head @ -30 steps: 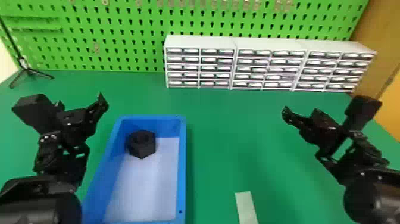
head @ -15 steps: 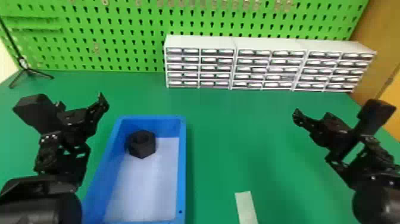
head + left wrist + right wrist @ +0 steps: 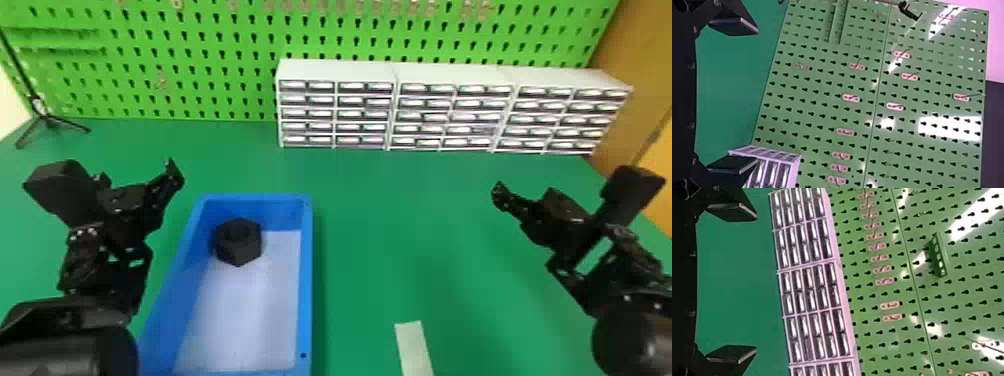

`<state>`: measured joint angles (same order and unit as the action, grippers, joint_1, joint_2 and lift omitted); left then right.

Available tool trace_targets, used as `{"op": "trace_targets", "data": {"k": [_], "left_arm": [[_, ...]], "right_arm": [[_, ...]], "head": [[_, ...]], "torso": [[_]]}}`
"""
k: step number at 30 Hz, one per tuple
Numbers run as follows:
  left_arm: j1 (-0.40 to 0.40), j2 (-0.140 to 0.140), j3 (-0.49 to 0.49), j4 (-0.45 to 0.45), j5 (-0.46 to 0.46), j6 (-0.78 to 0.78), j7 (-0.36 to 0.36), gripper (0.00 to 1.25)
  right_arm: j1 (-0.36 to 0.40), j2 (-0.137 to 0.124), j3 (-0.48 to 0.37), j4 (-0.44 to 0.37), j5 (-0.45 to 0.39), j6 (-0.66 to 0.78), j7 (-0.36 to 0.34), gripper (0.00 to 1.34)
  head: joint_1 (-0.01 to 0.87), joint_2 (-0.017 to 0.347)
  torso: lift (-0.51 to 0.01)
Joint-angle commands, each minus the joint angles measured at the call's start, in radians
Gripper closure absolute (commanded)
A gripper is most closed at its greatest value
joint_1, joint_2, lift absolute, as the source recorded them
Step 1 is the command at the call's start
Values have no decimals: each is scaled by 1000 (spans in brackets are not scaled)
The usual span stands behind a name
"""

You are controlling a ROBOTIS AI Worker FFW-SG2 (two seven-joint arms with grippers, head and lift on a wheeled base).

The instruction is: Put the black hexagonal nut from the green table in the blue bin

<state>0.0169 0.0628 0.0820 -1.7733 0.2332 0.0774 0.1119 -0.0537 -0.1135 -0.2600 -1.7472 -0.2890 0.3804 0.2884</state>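
Farther right than before, right gripper [image 3: 566,187], jaws spread as on left gripper [image 3: 115,176], nut [image 3: 237,243] inside blue bin [image 3: 306,280].

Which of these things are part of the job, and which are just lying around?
Part of the job:
- black hexagonal nut, in the blue bin
- blue bin
- green table

Just around:
- white drawer units
- pegboard
- pale strip
- small tripod

Matt black nut [image 3: 238,242], smooth blue bin [image 3: 306,280]
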Motion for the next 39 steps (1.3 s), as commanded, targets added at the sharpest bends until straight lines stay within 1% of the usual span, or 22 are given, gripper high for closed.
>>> {"op": "trace_targets", "data": {"k": [1,10,22,33,39], "left_arm": [[0,0,-1,0,0,1,0,125],[-2,0,-2,0,0,-1,0,125],[-3,0,-4,0,0,-1,0,125],[-6,0,-11,0,0,-2,0,125],[-6,0,-16,0,0,-5,0,125]], "right_arm": [[-2,2,4,0,4,0,0,114],[-6,5,12,3,21,0,0,116],[-21,17,45,44,21,-25,0,116],[-29,8,61,55,24,-25,0,116],[-29,8,64,60,24,-25,0,116]], "head": [[692,8],[692,8],[692,8],[692,8],[692,8]], "torso": [[-97],[-97],[-97],[-97],[-97]]}}
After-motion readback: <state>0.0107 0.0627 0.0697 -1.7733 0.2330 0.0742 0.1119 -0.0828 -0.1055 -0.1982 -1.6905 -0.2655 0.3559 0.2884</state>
